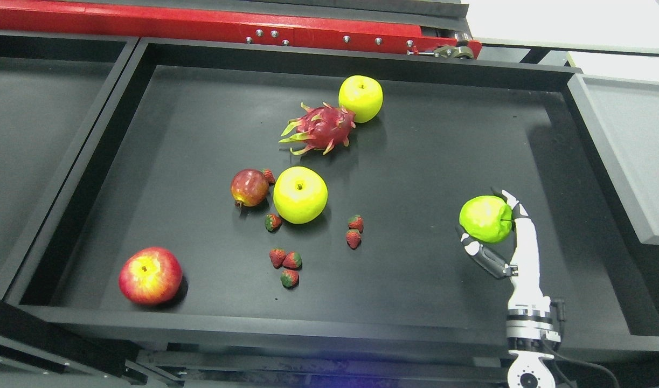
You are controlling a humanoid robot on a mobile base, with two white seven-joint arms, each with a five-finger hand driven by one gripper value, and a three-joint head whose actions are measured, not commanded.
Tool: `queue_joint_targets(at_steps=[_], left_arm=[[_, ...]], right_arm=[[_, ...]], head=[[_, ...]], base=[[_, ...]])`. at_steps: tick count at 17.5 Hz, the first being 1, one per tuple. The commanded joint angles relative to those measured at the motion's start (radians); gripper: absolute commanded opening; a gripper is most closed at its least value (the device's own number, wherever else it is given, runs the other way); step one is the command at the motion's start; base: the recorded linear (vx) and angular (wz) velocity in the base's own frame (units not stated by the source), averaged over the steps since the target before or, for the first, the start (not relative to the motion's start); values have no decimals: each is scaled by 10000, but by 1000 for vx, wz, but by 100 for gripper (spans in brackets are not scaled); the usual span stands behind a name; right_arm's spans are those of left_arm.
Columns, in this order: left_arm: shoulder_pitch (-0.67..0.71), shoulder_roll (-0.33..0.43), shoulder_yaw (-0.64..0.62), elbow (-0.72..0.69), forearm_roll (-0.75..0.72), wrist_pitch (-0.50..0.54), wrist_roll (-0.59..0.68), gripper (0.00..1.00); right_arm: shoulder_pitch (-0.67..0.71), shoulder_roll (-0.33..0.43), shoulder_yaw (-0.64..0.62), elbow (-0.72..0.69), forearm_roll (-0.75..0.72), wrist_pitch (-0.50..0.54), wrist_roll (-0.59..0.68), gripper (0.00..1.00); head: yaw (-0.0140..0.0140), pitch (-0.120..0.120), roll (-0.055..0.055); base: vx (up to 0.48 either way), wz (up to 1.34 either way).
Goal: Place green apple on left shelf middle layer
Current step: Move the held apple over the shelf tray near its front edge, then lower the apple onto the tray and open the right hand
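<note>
The green apple (485,218) sits in the right robot hand (496,231), at about four o'clock in the black tray (415,307). The fingers (483,254) curl around it from below and from the right side, closed on the fruit. Whether it is lifted clear of the tray floor or touching it, I cannot tell. The arm comes up from the bottom edge at the right. The left robot hand is not in view.

Well apart, toward the tray's middle, lies a yellow apple (300,194), with a small dark red fruit (249,187) just beside it at nine o'clock. A dragon fruit (319,129) lies at twelve o'clock of that, touching or nearly touching a second yellow apple (360,98). Strawberries (286,264) are scattered around the middle. A red apple (150,276) rests at seven o'clock, near the front wall.

By my judgement the grasp is made, so the pick is done or nearly so. What is left is the larger part: lifting, carrying leftward and setting the apple on the shelf's middle layer. No shelf layers show here.
</note>
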Motion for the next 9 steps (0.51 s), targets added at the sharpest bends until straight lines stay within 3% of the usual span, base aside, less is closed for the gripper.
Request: queue_joint_targets(at_steps=[1, 8, 9], left_arm=[[0, 175, 0, 0, 0, -3, 4, 100], [0, 175, 0, 0, 0, -3, 4, 100], [0, 175, 0, 0, 0, -3, 4, 100]], right_arm=[[15, -175, -53, -4, -13, 3, 6, 0], [-46, -175, -83, 11, -13, 109, 52, 1], [-77, -175, -8, 11, -28, 611, 98, 19]], head=[[0, 0, 0], [0, 0, 0], [0, 0, 0]], base=[[0, 0], [0, 0], [0, 0]])
